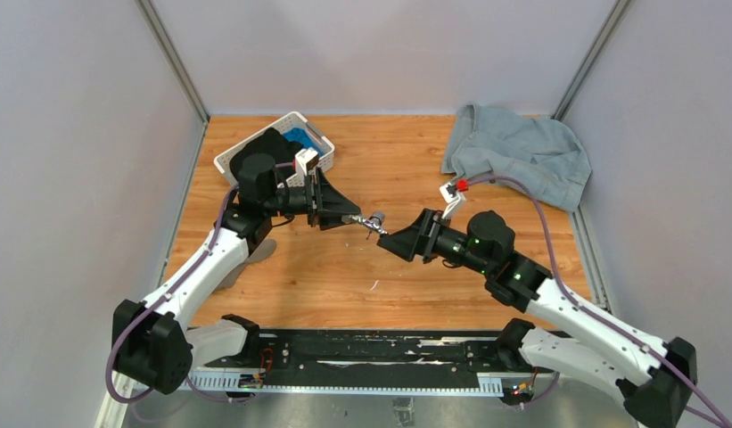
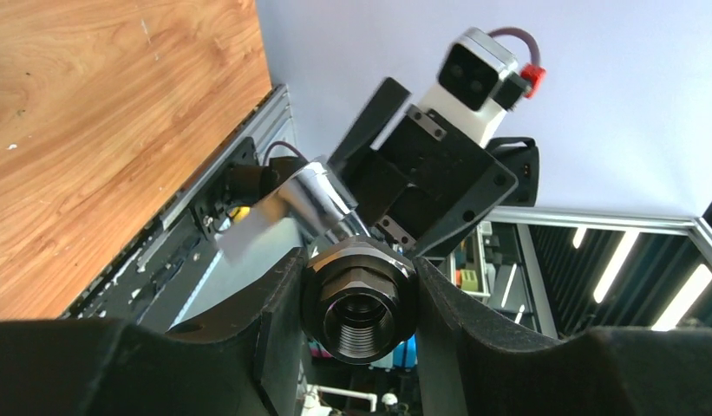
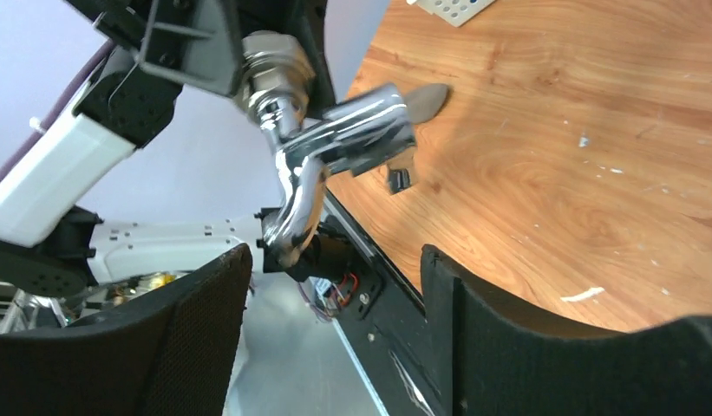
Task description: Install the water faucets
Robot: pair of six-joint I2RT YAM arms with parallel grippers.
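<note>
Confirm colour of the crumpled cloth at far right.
Faded grey-blue crumpled cloth; shows best in the top external view.

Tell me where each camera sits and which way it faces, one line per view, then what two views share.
Top external: above and behind the arm bases, looking down on the table; both arms show, left gripper and right gripper meeting mid-table.
Left wrist: on the left arm, looking along its fingers, shut on the threaded fitting, toward the right gripper.
Right wrist: on the right arm, looking between its open fingers at the tap and left gripper.
Shared: both wrist views show the tap at the fitting.
</note>
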